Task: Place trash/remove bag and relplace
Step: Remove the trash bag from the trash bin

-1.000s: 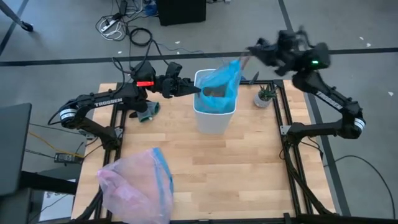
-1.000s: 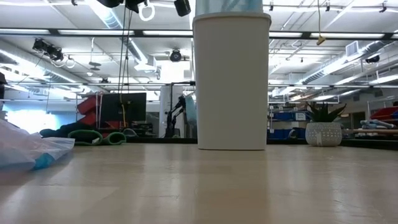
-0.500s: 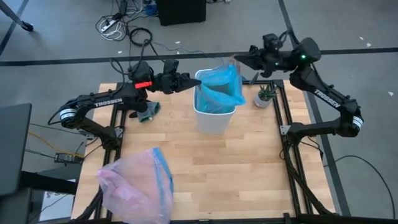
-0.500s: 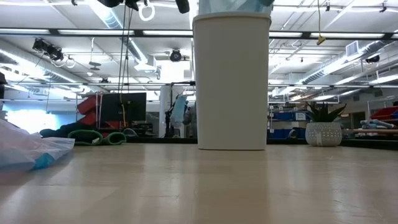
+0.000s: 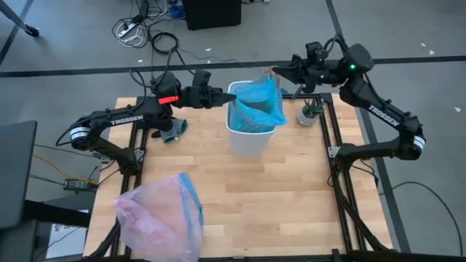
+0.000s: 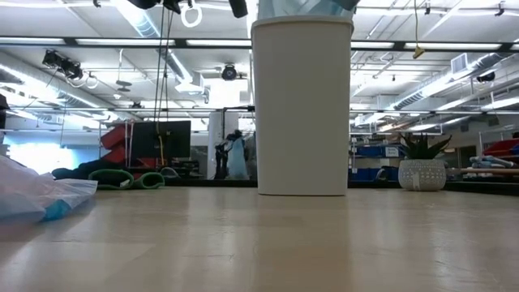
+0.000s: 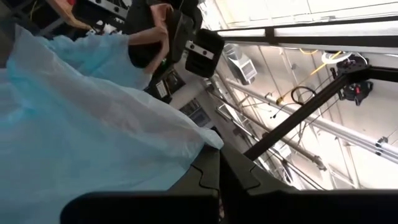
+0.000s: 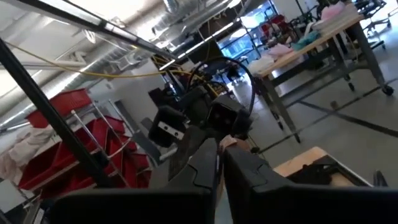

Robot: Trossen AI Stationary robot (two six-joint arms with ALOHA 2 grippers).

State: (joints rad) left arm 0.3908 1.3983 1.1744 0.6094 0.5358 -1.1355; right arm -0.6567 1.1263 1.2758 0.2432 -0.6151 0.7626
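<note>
1. High view: a white bin (image 5: 251,138) stands upright near the far edge of the wooden tabletop (image 5: 291,204), about midway between the two arms.
2. The light-blue bag (image 5: 256,102) sits in the bin's mouth, its top bunched and raised above the rim, with a darker hollow showing inside.
3. The left hand (image 5: 227,97) reaches in from the left at the bag's near-left edge; its fingers are together, clamped on the bag's thin plastic.
4. In the left wrist view the blue plastic fills the space just ahead of the closed dark fingers (image 7: 205,177) and spreads away from them.
5. The right hand (image 5: 280,73) is above the far right corner of the bin, beside the raised top of the bag; its fingertips pinch the bag's top corner.
6. In the right wrist view its fingers (image 8: 211,165) stand close together with only a narrow slit between them and the bag's plastic seen in it; whether it is fully closed I cannot tell.
7. A small potted plant (image 5: 311,113) stands to the right of the bin, near the tabletop's right edge.
8. A pale pink bag (image 5: 160,215) with a blue band lies at the near left corner of the tabletop, well apart from the bin.
9. Low view: the bin (image 6: 302,109) rises in the middle, with a little blue plastic showing above its rim.
</note>
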